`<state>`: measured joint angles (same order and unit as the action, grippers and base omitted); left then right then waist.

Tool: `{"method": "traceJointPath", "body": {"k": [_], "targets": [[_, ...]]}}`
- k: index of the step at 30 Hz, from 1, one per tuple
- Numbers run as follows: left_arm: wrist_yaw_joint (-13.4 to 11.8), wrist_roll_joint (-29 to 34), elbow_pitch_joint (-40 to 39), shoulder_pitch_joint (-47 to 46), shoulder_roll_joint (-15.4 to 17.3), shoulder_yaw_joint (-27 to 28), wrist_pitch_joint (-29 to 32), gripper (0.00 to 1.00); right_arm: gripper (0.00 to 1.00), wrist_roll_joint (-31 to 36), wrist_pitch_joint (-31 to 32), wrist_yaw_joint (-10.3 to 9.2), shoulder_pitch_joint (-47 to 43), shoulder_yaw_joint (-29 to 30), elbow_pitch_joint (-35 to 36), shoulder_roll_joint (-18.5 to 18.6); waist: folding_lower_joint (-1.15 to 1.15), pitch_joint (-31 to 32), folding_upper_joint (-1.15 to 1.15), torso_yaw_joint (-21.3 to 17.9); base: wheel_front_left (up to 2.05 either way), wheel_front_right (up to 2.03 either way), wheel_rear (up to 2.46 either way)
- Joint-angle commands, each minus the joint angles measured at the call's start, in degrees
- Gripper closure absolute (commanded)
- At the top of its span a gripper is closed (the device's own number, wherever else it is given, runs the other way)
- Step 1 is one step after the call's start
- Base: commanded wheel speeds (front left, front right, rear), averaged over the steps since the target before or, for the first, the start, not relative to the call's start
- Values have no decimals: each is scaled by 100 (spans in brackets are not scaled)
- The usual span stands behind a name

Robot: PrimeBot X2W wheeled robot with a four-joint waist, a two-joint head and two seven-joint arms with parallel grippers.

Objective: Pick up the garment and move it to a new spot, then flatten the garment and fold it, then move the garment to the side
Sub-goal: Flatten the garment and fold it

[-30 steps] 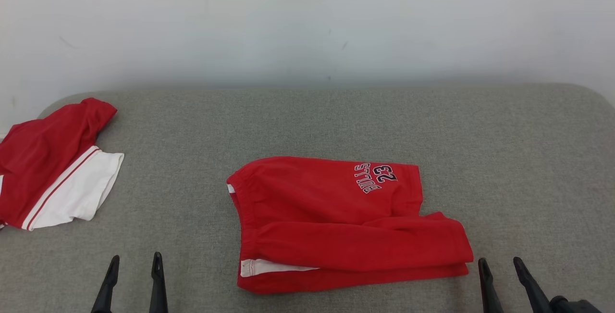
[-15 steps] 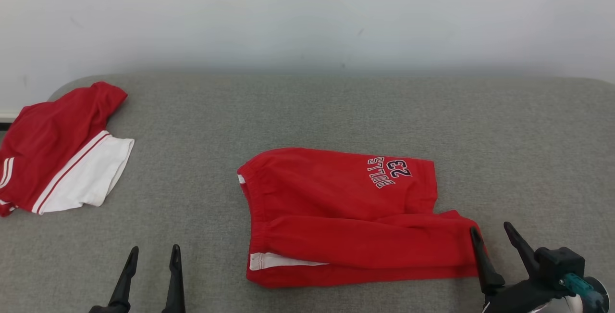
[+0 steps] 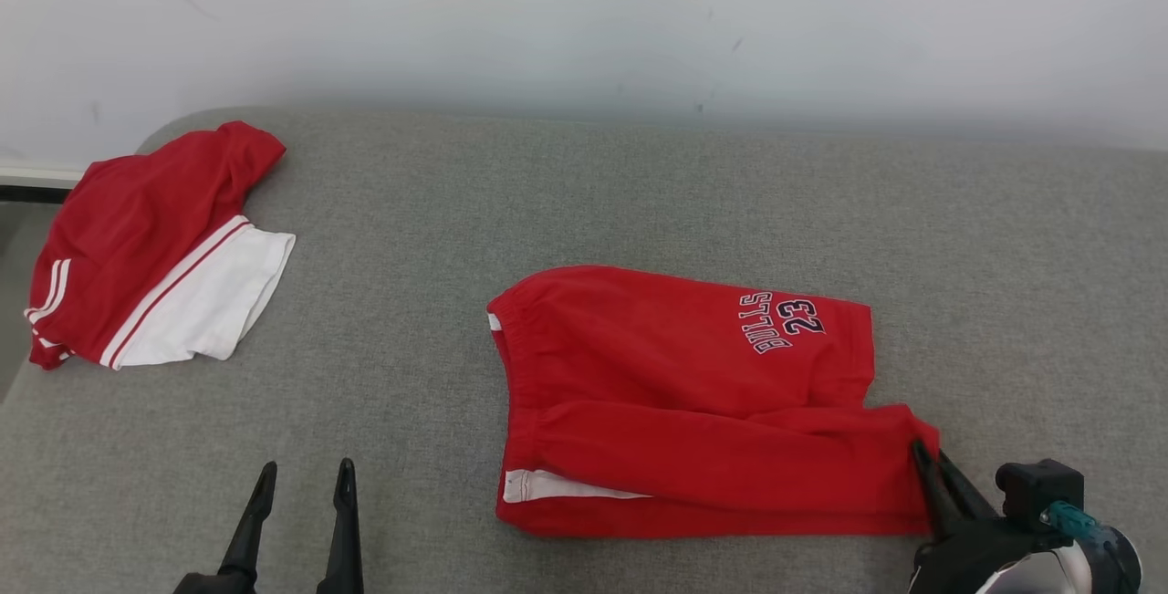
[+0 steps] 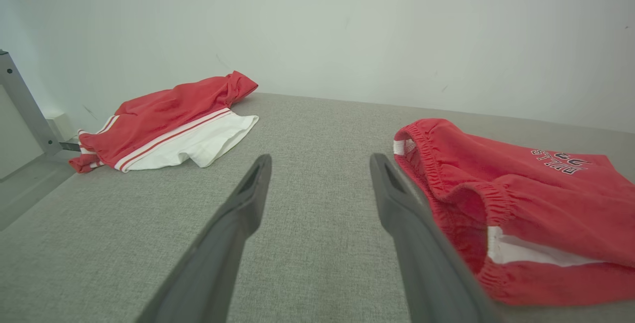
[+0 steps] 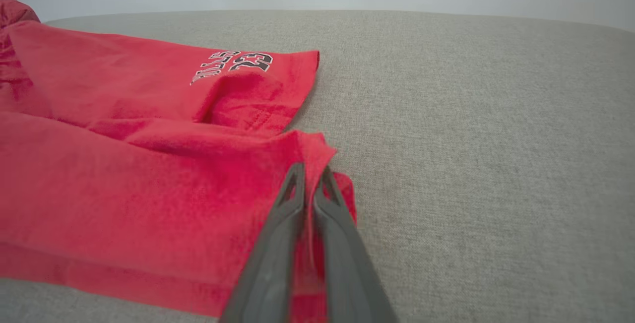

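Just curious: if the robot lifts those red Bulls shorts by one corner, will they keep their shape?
Probably not: the red shorts look soft and creased, so they'd likely droop and unfold below the right gripper pinching one hem corner. Thin cloth, so probably light.

Soft, even light spreads across the grey table, and highlights are mild throughout. The pale wall reads flat and almost washed out, dimming to a hazy band along the table's far edge. The red shorts throw a thin, faint shadow along their near side, their colour strongly saturated. In the right wrist view the wide-angle lens bows the table's far edge into an arc. Close to the lens, the fingers of the left hand and the right hand go soft, while the table's weave at mid-distance is crisp.
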<state>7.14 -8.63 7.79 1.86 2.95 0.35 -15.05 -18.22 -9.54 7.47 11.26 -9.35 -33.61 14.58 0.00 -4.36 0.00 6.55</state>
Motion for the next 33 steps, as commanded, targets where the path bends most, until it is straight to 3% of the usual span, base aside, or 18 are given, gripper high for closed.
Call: {"method": "traceJointPath", "body": {"k": [1,9,16,27,28,29,30,33], "targets": [[26,6,0,-42,-9,2,-19,0,100,-44,-122,6,72,-40,2,24,0,-1,0,10,0,0,0],[2,19,29,13,-10,-21,-19,0,100,-285,-422,6,302,-303,177,69,0,85,0,-41,0,0,0],[8,-43,104,-66,-9,-149,-19,0,100,-526,-246,6,707,-525,274,225,0,89,0,21,0,0,0],[29,-96,305,-274,-9,-366,-19,0,100,-735,-128,6,1796,-655,-1125,119,0,-127,0,249,0,0,0],[31,-99,323,-282,-9,-384,-19,0,89,-719,-164,6,1871,-696,-1273,112,0,-143,0,253,0,0,0],[32,-105,333,-299,-9,-392,-19,0,9,-684,-205,6,1952,-738,-1397,110,0,-155,0,254,0,0,0],[33,-109,339,-314,-10,-403,-19,0,0,-686,-245,6,2018,-771,-1506,94,0,-165,0,253,0,0,0],[35,-110,348,-329,-9,-403,-19,0,0,-723,-339,6,2124,-834,-1680,64,0,-176,0,234,0,0,0]]}}
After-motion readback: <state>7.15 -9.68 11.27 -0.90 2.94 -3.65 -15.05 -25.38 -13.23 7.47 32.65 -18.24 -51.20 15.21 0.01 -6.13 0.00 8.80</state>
